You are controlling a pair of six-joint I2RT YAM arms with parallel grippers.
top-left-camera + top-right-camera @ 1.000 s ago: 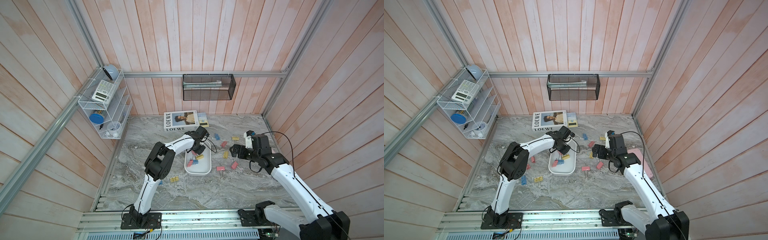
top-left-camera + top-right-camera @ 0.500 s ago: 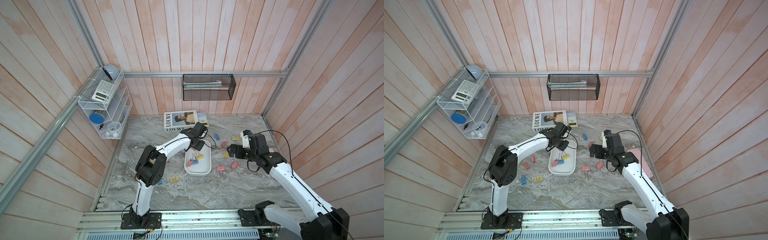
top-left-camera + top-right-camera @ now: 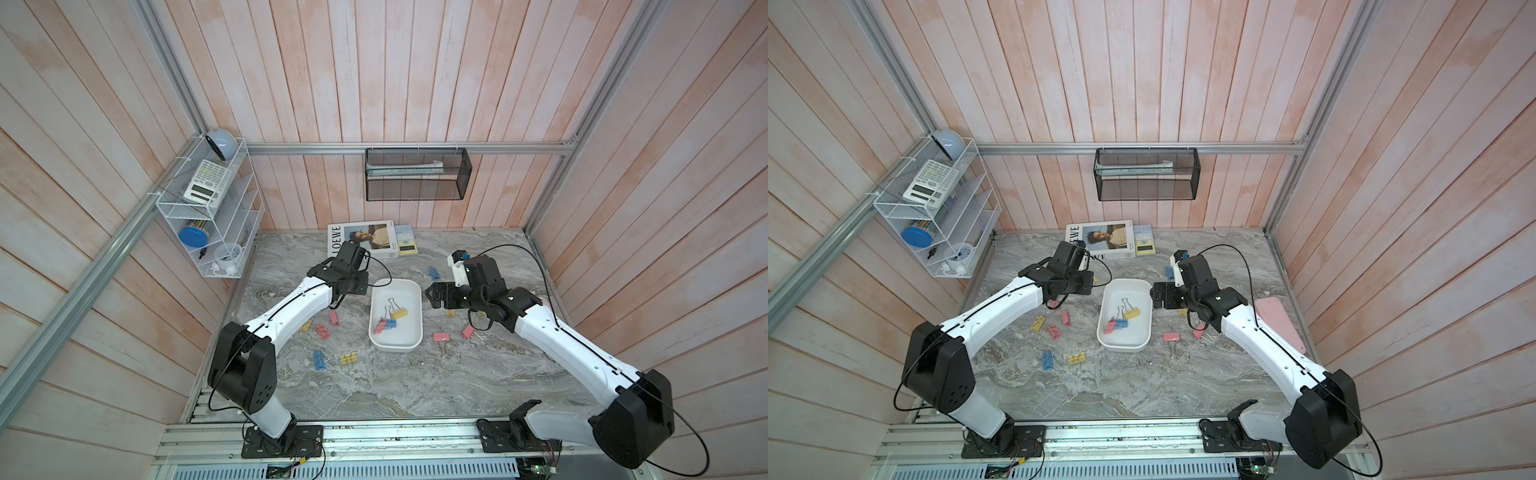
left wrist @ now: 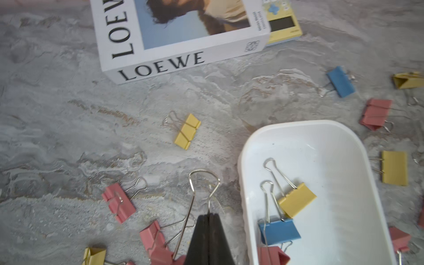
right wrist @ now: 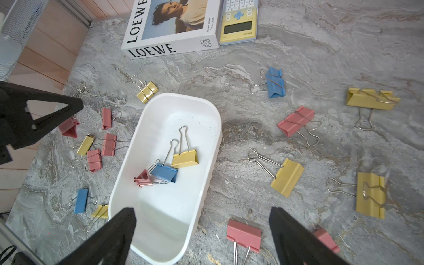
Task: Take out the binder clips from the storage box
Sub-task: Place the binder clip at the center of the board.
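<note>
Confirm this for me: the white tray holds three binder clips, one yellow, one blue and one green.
Wrong on one colour: the third is pink, not green. The right wrist view shows the white tray holding three: a yellow clip, a blue clip and a pink clip.

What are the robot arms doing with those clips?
They're taking binder clips out of the white tray. The left fingers are shut on a pink clip by its wire handle, outside the tray. The right fingers hang open on its other side. Three clips are left inside; many lie on the table.
</note>
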